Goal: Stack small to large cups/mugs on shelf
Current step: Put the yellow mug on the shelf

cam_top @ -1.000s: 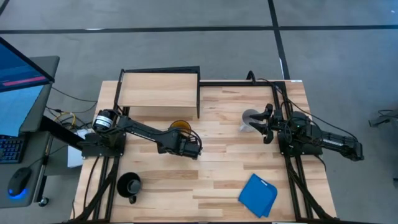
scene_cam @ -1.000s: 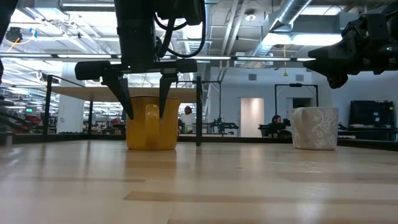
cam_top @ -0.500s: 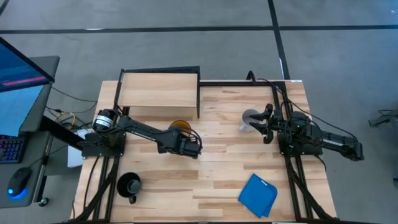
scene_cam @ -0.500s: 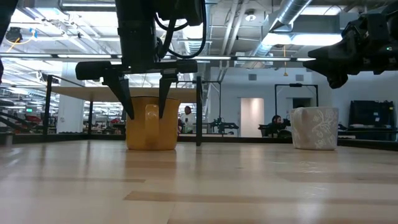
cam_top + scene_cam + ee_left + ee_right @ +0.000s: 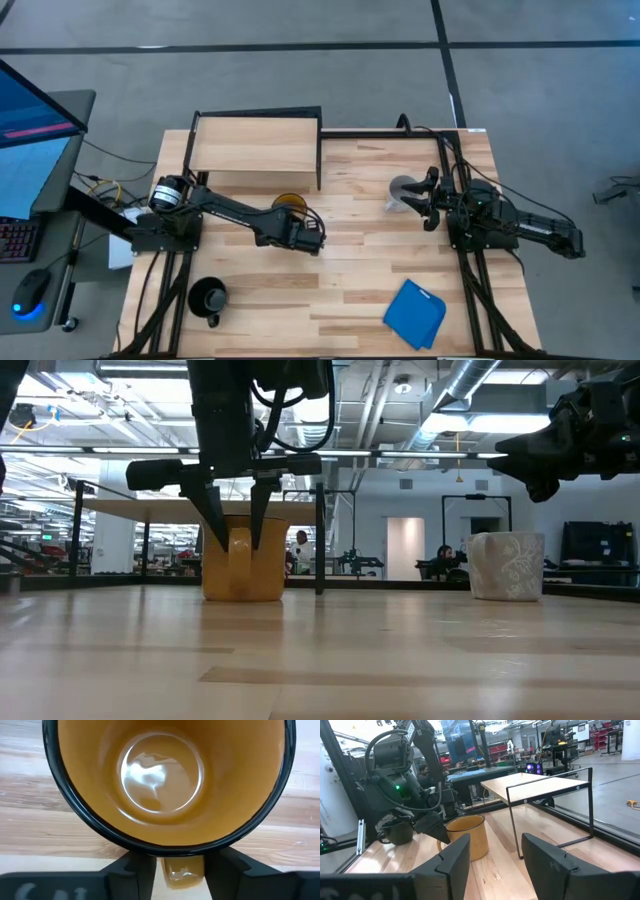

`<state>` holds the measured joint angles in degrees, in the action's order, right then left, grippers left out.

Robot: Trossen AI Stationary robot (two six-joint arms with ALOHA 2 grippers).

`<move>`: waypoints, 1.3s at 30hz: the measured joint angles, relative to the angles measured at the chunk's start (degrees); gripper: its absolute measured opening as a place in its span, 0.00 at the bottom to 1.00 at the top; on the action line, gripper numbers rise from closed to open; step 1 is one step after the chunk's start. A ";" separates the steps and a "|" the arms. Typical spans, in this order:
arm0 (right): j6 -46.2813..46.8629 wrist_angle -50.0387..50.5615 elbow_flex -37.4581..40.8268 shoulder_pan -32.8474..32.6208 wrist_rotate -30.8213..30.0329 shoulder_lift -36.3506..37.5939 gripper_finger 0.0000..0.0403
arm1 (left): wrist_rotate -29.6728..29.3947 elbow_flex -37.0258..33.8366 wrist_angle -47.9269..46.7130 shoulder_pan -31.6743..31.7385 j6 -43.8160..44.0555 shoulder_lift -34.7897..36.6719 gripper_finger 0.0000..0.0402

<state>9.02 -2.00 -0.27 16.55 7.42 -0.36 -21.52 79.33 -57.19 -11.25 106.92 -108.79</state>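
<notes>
The yellow-orange mug (image 5: 290,203) stands upright on the table in front of the shelf (image 5: 255,147), its handle toward the near side. My left gripper (image 5: 238,545) comes down over it and its fingers stand close on either side of the handle (image 5: 182,872). The pale grey-white mug (image 5: 403,190) stands at the right, just in front of my open right gripper (image 5: 428,200), which touches nothing. The black mug (image 5: 208,297) sits upright near the table's near left corner. My left gripper has one finger (image 5: 140,870) on each side of the yellow mug's handle (image 5: 182,872), coming steeply from above and across the handle. The gap is nearly gone, but I cannot tell whether the fingers touch it. The mug stands on the table.
A folded blue cloth (image 5: 415,313) lies near the table's near right. The shelf's black frame post (image 5: 320,540) stands just right of the yellow mug. Bare wood lies between the two arms in the middle of the table.
My left gripper's fingers have drawn together around the yellow mug's handle, from a wide gap to a narrow one. The arm has kept its place and the mug has not moved.
</notes>
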 joint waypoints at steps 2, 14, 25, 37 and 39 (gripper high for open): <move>0.02 0.00 0.00 -0.01 0.02 0.00 0.50 | 0.00 0.00 0.00 0.00 -0.02 0.00 0.29; 0.02 0.00 -0.02 0.00 0.00 0.00 0.50 | -0.13 0.00 -0.20 0.02 -0.22 0.00 0.26; 0.02 0.00 -0.02 0.00 0.01 0.00 0.50 | -0.13 -0.01 -0.13 0.02 -0.22 0.00 0.25; 0.00 0.00 -0.02 -0.02 0.00 0.02 0.50 | -0.13 0.00 -0.09 0.02 -0.22 0.00 0.25; 0.02 0.00 -0.02 0.00 0.00 0.00 0.50 | -0.13 -0.02 -0.09 0.02 -0.22 0.00 0.25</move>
<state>9.04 -2.00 -0.30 16.56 7.42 -0.36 -21.65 79.31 -57.28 -11.22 106.69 -108.79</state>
